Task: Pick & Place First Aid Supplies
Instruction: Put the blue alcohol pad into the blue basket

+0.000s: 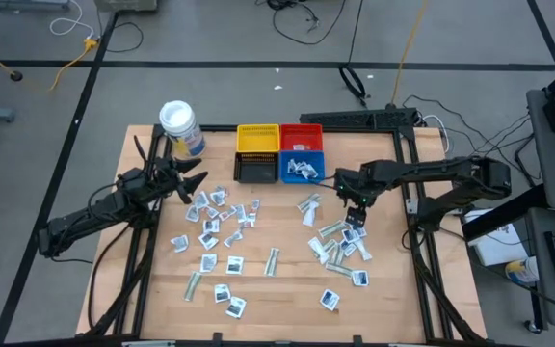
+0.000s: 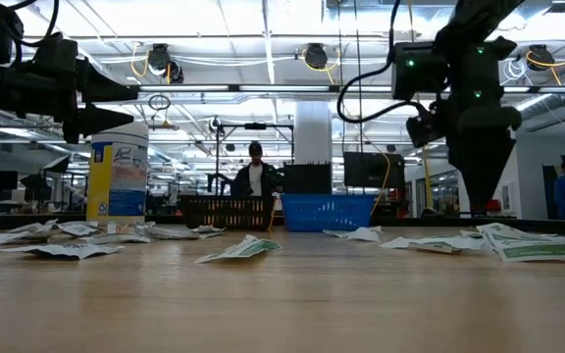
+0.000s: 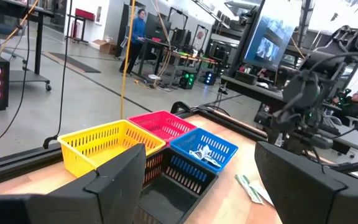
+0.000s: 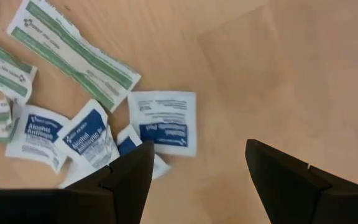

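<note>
Two dark fingers of the right tool (image 4: 194, 180) stand apart, empty, just above bare wood beside a white packet with blue print (image 4: 165, 121) and long green-striped strips (image 4: 73, 51). More packets (image 1: 222, 217) lie scattered across the bench (image 1: 277, 289), a few in the blue bin (image 1: 303, 167). The left tool (image 1: 198, 184), also spread wide and empty, hovers near the white-lidded jar (image 1: 179, 126).
</note>
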